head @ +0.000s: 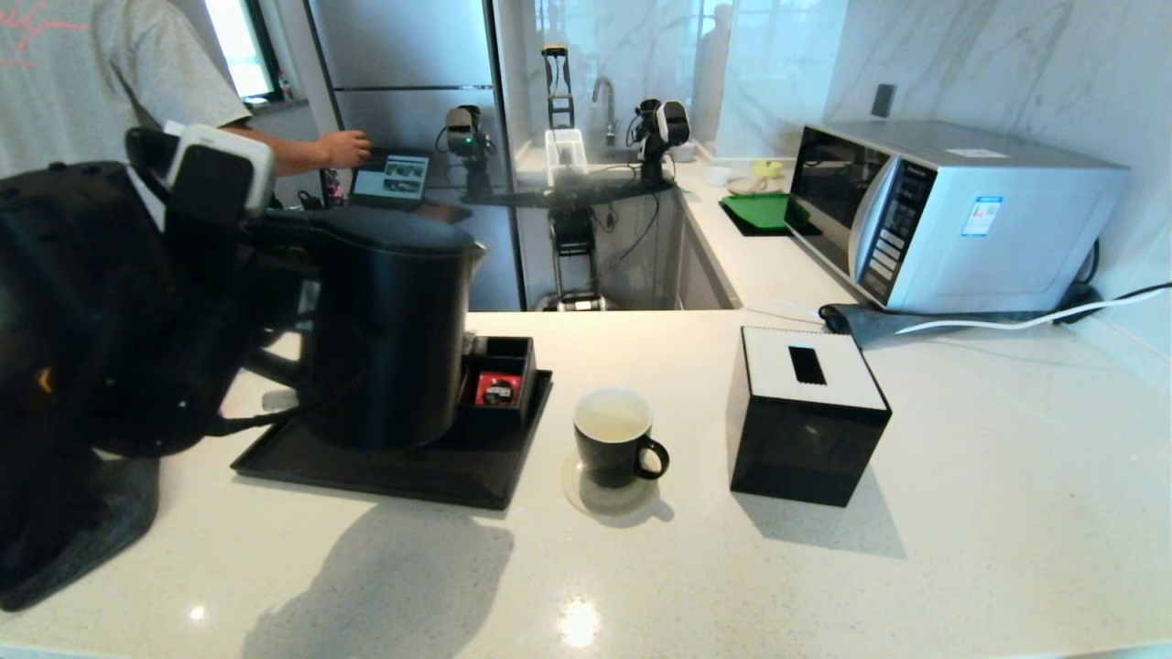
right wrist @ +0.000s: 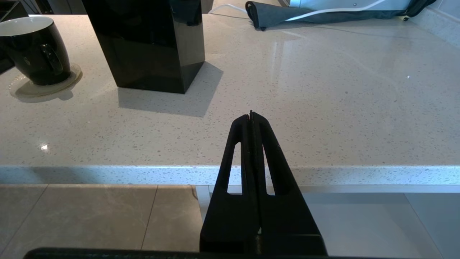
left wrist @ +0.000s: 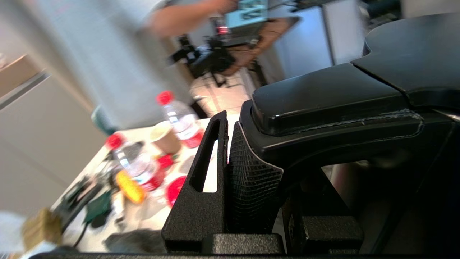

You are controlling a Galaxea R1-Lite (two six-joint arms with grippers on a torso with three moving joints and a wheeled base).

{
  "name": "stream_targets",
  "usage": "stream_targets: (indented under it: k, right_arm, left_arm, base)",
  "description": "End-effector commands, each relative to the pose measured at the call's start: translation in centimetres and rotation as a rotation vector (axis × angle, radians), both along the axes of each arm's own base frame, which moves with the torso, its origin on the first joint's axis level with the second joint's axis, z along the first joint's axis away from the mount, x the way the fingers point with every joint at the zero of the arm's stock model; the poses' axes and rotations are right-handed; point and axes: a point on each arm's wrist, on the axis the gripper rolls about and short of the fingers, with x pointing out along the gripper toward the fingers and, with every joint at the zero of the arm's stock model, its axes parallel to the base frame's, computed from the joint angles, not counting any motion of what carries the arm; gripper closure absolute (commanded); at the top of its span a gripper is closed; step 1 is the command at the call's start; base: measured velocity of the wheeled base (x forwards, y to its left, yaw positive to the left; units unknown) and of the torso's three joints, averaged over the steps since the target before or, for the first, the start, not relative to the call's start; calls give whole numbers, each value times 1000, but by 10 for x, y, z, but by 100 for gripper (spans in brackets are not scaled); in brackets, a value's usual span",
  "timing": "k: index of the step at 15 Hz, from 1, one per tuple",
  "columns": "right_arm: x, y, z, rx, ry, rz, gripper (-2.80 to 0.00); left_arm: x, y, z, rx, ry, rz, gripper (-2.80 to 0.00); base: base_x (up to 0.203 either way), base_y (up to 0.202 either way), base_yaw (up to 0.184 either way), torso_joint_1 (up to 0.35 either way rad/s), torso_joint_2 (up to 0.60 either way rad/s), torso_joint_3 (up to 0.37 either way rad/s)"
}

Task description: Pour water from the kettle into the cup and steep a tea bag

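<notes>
The tall black kettle (head: 394, 329) stands upright over the black tray (head: 403, 471); I cannot tell whether its base touches the tray. My left gripper (left wrist: 266, 151) is shut on its loop handle (left wrist: 330, 97), one ribbed pad (left wrist: 248, 172) pressed against it. In the head view my bulky left arm (head: 101, 311) hides that grip. The black cup (head: 612, 439) with a white inside sits on a round coaster to the right of the tray, also seen as the cup (right wrist: 36, 50). My right gripper (right wrist: 251, 114) hangs shut and empty before the counter's front edge. The tea bag is in the small black box on the tray.
A small black box holding a red-wrapped sachet (head: 497, 389) sits on the tray beside the kettle. A black tissue box (head: 806, 412) stands right of the cup. A microwave (head: 943, 210), dark cloth (head: 870, 322) and white cable lie at the back right. A person stands back left.
</notes>
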Motion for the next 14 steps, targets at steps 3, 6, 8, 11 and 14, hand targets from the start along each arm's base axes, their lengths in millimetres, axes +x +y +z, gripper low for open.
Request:
stream_targets:
  k: [3,6,8,11,14]
  right_arm:
    - [0,0,0,0,1,1,0]
    - [0,0,0,0,1,1,0]
    - [0,0,0,0,1,1,0]
    - [0,0,0,0,1,1,0]
    - [0,0,0,0,1,1,0]
  left_arm:
    - [-16,29,19,-33,-83,80,0]
    - [-21,34,23,-68,-115,94,0]
    - [-26,35,26,-79,-127,95,0]
    - [-31,40,33,-87,-159,109,0]
    - [-36,55,39,-94,-195,172,0]
  base:
    - [0,0,0,0,0,0]
    - [0,0,0,0,0,0]
    - [0,0,0,0,0,0]
    - [0,0,0,0,0,0]
    - [0,0,0,0,0,0]
